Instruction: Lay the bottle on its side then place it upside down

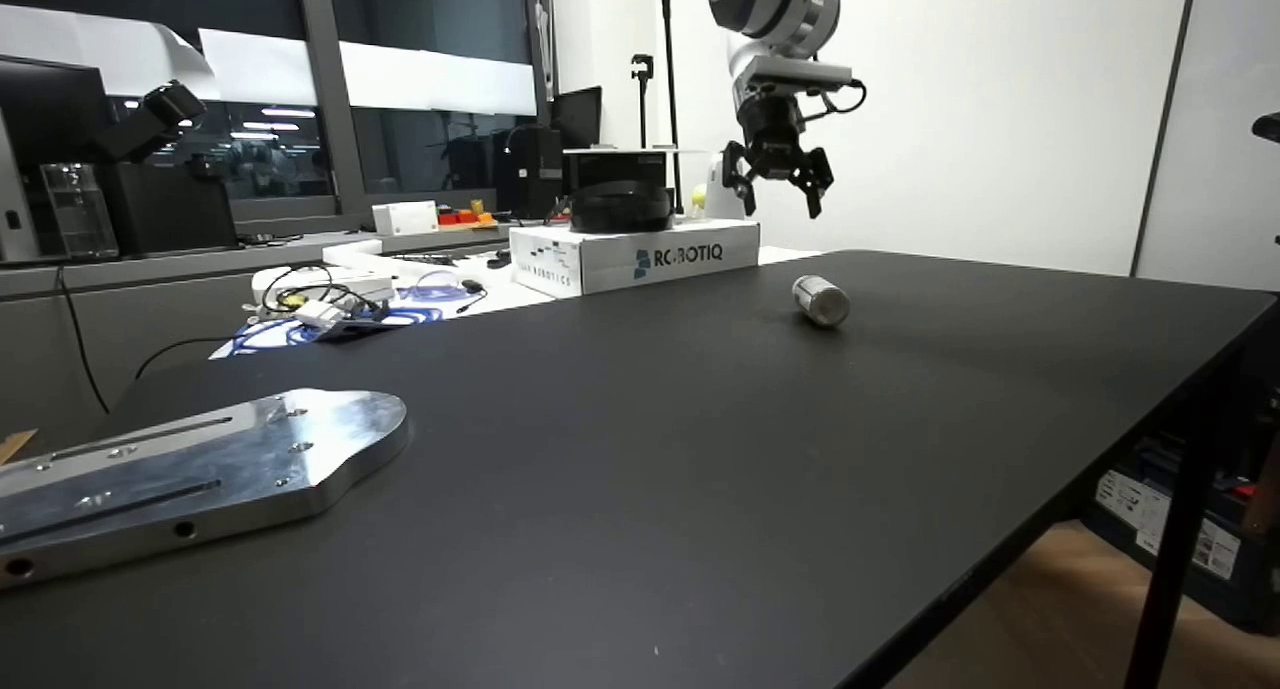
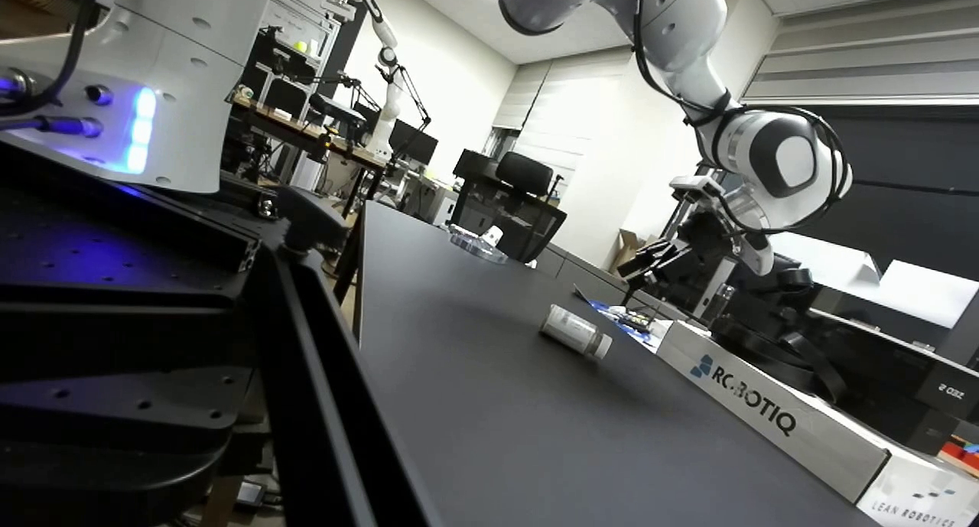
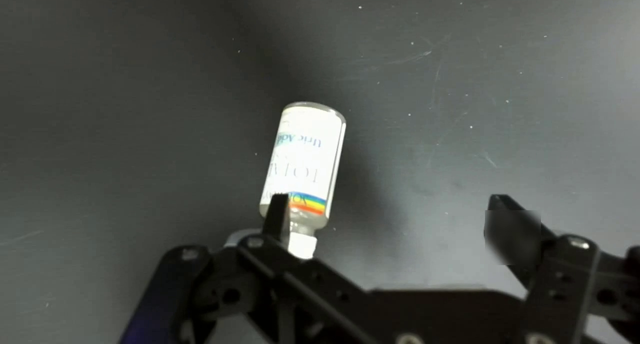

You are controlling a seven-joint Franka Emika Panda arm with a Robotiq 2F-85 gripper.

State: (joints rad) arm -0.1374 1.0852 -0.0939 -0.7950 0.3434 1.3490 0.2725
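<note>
The bottle (image 1: 821,301) is a small clear vial with a white label and a white cap. It lies on its side on the black table (image 1: 600,489). It also shows in an exterior view (image 2: 575,332), its cap toward the Robotiq box. In the wrist view the bottle (image 3: 305,159) lies left of centre, cap toward the gripper. My gripper (image 3: 389,204) is wide open with nothing between its fingers. The left finger overlaps the bottle's neck end in that view. In both exterior views the gripper (image 1: 781,207) (image 2: 639,273) hangs well above the table, apart from the bottle.
A white Robotiq box (image 1: 650,259) with dark items on top stands beyond the table's far side. A silver metal plate (image 1: 250,449) lies at the table's other end. Loose cables (image 1: 330,314) lie beside the box. The robot base (image 2: 145,91) stands beside the table.
</note>
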